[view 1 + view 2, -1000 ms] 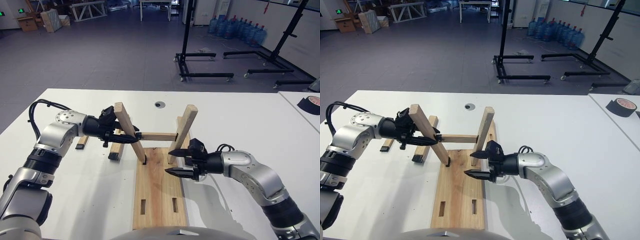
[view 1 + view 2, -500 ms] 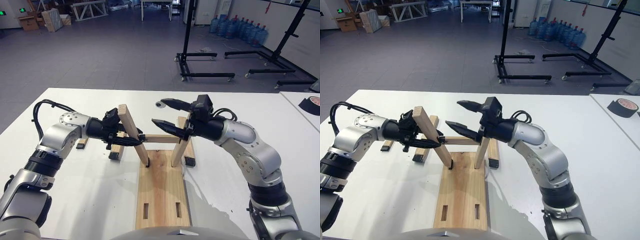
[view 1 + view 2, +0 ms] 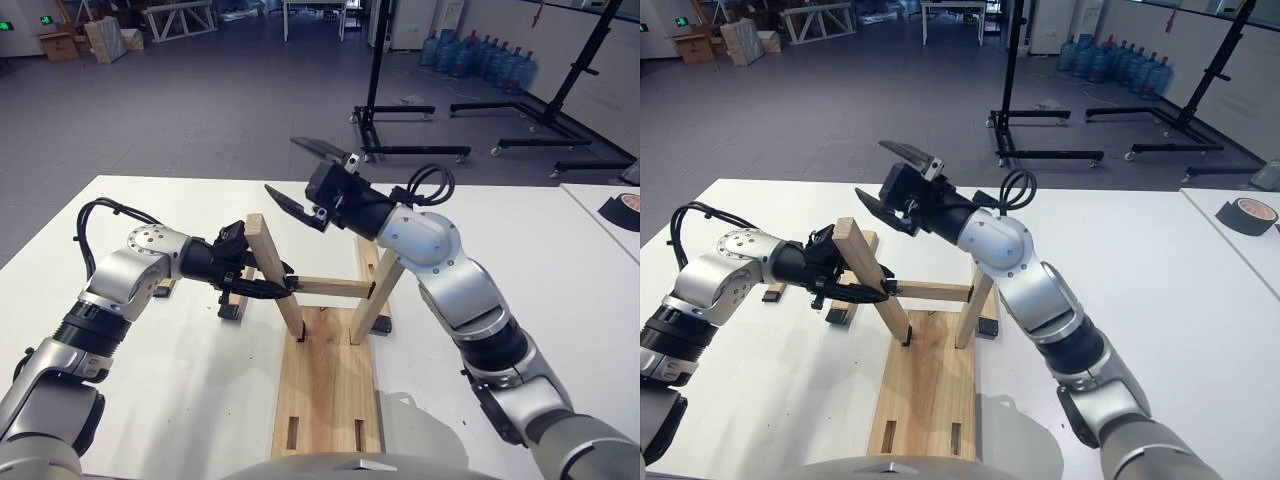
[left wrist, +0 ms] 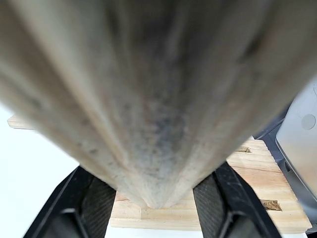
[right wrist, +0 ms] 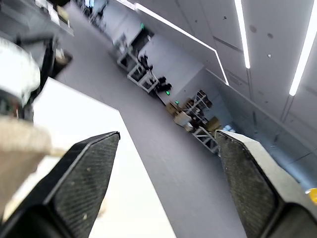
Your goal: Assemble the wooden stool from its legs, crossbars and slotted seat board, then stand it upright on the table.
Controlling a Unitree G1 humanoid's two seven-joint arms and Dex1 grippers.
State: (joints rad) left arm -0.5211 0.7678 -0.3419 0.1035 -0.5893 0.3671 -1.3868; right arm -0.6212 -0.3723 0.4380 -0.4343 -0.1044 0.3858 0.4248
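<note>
The left gripper (image 3: pixel 268 290) has its fingers (image 4: pixel 89 210) pinching the left leg (image 3: pixel 262 240). The left wrist view shows this close up, with the seat board (image 3: pixel 325 390) beyond, flat on the counter (image 3: pixel 180 400). The right gripper (image 3: pixel 282 166) hangs above the leg's top, fingers (image 5: pixel 84 178) spread wide, holding nothing.

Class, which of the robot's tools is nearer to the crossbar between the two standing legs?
Left. The left tool grips the left leg right where the crossbar meets it. The right tool hangs open in the air, well above the crossbar.
</note>
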